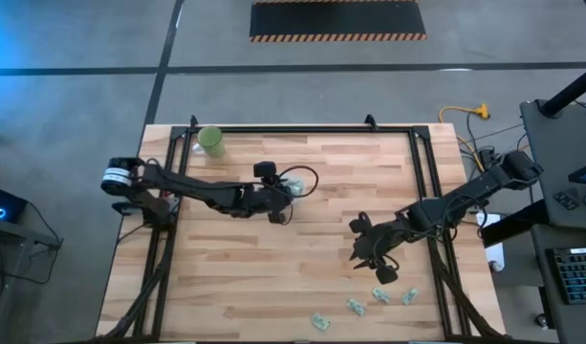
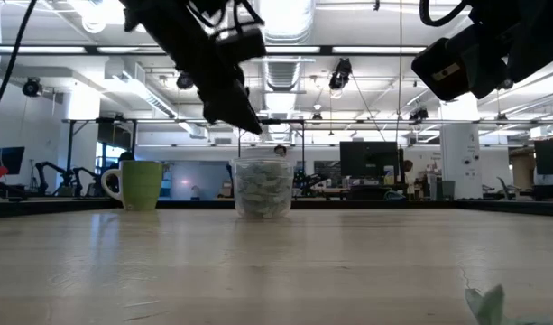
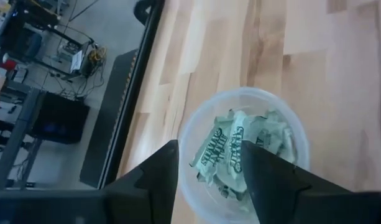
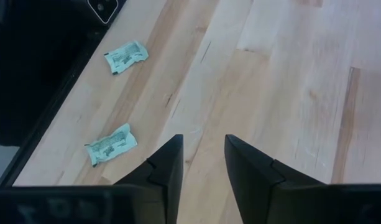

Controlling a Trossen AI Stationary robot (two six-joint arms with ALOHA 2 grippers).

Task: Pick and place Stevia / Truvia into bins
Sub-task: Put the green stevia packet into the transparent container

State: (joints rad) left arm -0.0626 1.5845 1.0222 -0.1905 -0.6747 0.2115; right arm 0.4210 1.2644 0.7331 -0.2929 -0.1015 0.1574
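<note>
The bin, a small clear cup (image 3: 188, 127), stands on its base near the table's middle (image 1: 296, 184) and holds several Stevia packets (image 3: 237, 149). My left gripper (image 3: 209, 171) hangs open just above the cup's rim (image 2: 263, 162), touching nothing. More loose packets (image 1: 380, 294) lie flat near the table's front right; two of them (image 4: 125, 56) (image 4: 110, 144) show in the right wrist view. My right gripper (image 4: 204, 162) hovers open over bare wood beside them (image 1: 371, 260), nothing between its fingers.
An opaque light-green mug (image 1: 211, 140) stands at the far left of the table (image 2: 139, 185). A black frame rail (image 1: 422, 172) runs along the table's edges. One packet (image 2: 485, 302) lies close to the low camera at the front right.
</note>
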